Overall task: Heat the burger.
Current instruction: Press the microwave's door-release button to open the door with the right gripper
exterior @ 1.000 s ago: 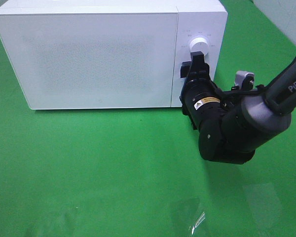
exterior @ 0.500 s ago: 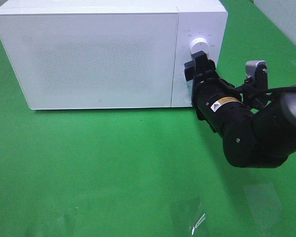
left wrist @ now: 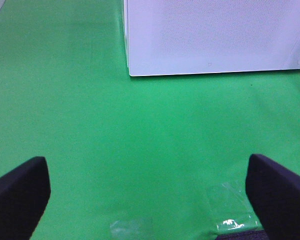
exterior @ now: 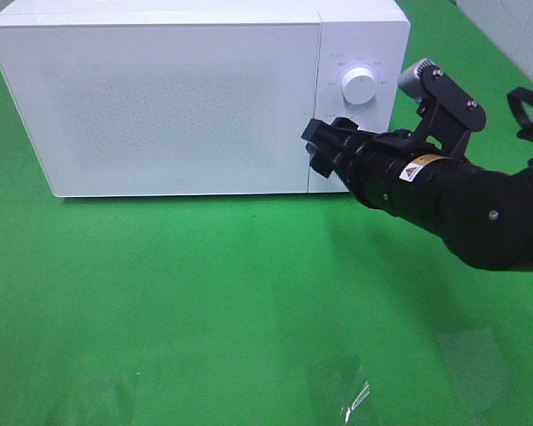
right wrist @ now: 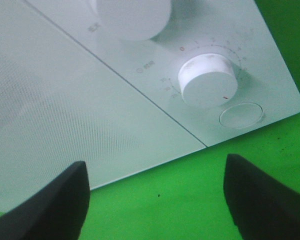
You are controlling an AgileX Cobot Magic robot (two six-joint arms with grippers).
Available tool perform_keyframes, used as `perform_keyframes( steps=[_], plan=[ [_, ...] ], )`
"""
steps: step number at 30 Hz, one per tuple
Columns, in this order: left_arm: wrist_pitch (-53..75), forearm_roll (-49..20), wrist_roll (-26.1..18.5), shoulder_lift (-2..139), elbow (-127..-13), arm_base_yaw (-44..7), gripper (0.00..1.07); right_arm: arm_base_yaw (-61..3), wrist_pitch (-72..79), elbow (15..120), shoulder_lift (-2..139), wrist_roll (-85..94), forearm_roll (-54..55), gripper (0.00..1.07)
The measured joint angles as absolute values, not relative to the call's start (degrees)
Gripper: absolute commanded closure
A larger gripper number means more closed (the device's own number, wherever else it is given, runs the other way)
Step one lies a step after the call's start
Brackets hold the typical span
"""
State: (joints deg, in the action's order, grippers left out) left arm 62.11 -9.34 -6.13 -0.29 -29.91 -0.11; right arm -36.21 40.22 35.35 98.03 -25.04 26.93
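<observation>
White microwave (exterior: 178, 98) — green table cover (exterior: 204, 293).

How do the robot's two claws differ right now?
The left claw hangs over the green cloth, well back from the microwave; the right claw is close to its front, by the edge of the door. The high camera shows the right claw but not the left claw. Both have black fingers, spread open, holding nothing.

Left pincer (left wrist: 150, 197) and right pincer (exterior: 319, 147) both stand parted
</observation>
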Motion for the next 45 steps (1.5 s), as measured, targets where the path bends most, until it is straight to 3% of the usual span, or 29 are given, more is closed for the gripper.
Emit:
perform_keyframes(
  steps=[14, 19, 29, 39, 45],
  plan=[
    [62.1, -9.3, -6.1, -0.3, -29.9, -0.1, 0.08, -26.4, 7.2, 35.3, 82.3, 4.6, 25.6, 0.35],
    [62.1, -9.3, -6.1, -0.3, -29.9, -0.1, 0.08, -25.6, -3.6, 35.3, 76.2, 10.1, 23.6, 0.35],
    [62.1, -9.3, -6.1, -0.3, -29.9, -0.1, 0.08, -25.6, -23.4, 35.3, 62.5, 11.1, 20.6, 0.35],
    [62.1, -9.3, -6.1, -0.3, -29.9, -0.1, 0.08, -25.6, -33.4, 35.3, 51.2, 9.9, 19.3, 0.35],
    [62.1, -9.3, -6.1, -0.3, -29.9, -0.1, 0.08, -25.6, -37.7, 35.3, 37.8, 3.4, 11.9, 0.35]
  ],
)
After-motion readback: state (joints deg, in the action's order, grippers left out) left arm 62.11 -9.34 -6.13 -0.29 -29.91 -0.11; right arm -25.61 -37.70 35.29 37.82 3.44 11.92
